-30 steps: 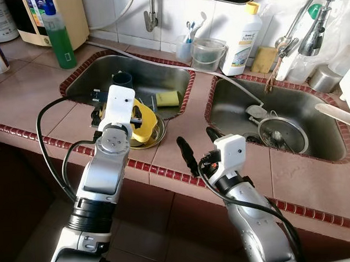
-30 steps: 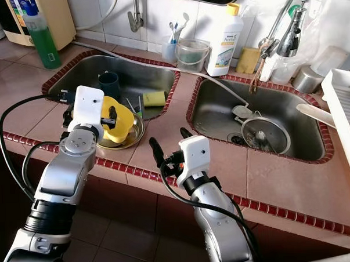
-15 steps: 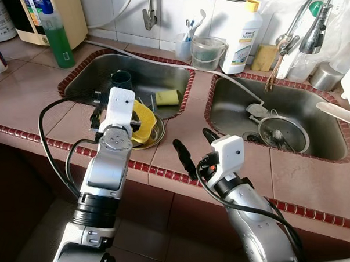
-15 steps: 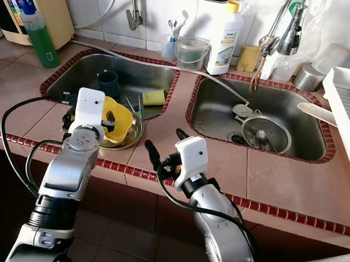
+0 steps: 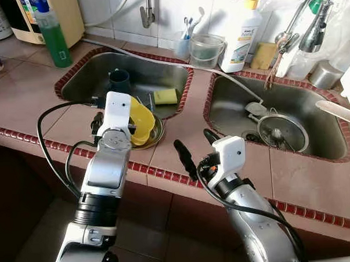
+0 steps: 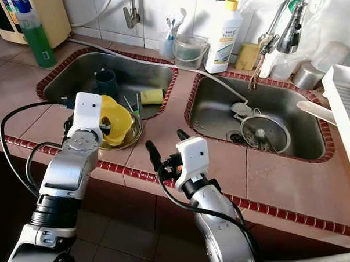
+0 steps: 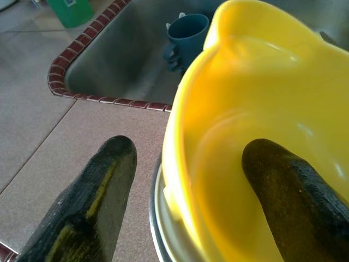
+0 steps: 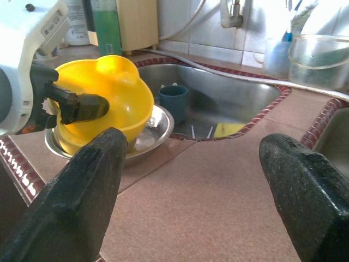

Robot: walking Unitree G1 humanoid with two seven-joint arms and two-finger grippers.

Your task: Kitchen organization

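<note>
Head cameras look down over the pink tiled counter (image 5: 22, 97); both wrist cameras share the yellow plastic bowl (image 7: 256, 109), only the left one closely.

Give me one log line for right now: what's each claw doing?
left claw: fingers astride rim of yellow bowl in steel dish | right claw: open, over counter, holding nothing

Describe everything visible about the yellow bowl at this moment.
The yellow bowl looks like glossy plastic, with a small lip bulging from its rim. It sits tilted in a shallow steel dish on the tiled counter at the left sink's front edge. The left gripper straddles its wall, one finger inside, one outside.
</note>
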